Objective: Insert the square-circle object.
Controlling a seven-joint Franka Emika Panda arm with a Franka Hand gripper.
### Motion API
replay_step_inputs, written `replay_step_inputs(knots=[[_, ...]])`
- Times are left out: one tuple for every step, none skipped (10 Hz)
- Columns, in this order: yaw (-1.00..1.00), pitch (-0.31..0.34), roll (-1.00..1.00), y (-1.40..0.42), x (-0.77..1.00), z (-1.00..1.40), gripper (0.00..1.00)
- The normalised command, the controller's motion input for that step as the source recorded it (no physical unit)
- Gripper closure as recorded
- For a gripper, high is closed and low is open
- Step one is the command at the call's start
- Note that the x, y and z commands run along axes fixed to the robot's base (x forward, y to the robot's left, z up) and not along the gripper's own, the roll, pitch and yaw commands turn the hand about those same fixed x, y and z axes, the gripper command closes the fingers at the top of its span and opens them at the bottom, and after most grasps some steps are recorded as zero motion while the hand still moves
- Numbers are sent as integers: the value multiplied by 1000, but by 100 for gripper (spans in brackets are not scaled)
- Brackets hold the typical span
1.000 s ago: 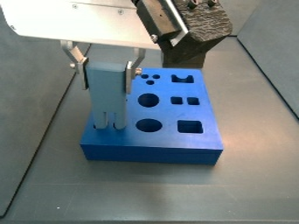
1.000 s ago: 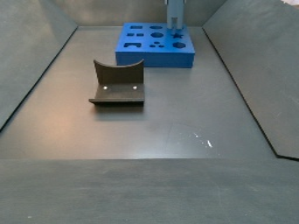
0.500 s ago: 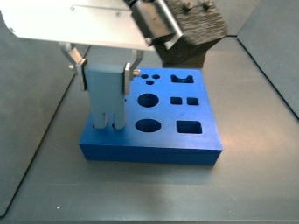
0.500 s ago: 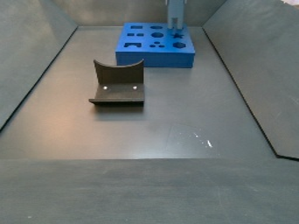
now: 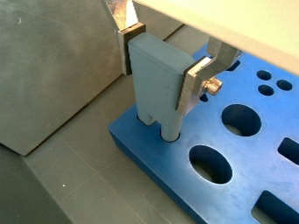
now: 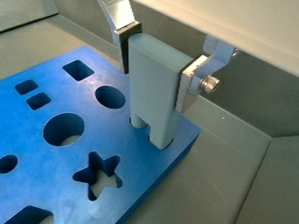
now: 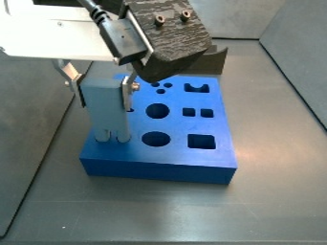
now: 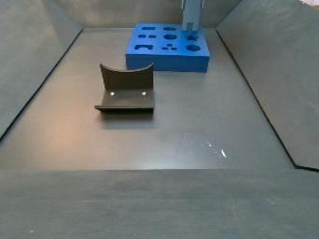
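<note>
The square-circle object (image 5: 158, 87) is a pale grey-blue slab with one round and one square peg under it. It stands upright at a corner of the blue board (image 5: 163, 166). Its pegs reach down into the board's holes, and the slab's body stays a little above the surface. My gripper (image 5: 162, 66) is shut on the slab's upper sides. Both wrist views show this, with the gripper (image 6: 156, 63), the slab (image 6: 152, 87) and the board (image 6: 128, 149). In a side view, the gripper (image 7: 102, 84) holds the slab (image 7: 99, 110) at the board's (image 7: 166, 170) near left corner.
The dark fixture (image 8: 125, 89) stands on the grey floor in front of the board (image 8: 162, 63) and shows behind it in a side view (image 7: 211, 59). The board has several other shaped holes, including a star (image 6: 100, 171). Grey walls enclose the floor.
The gripper and the slab have come down a little onto the board, and the arm has shifted slightly left. The fixture has not moved.
</note>
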Motion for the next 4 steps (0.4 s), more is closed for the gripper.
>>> replay_step_inputs(knots=[[0, -60, 224, -111, 0, -277, 100], [0, -17, 37, 0, 0, -166, 100], [0, 30, -13, 0, 3, 0, 100], [0, 0, 0, 0, 0, 0, 100]])
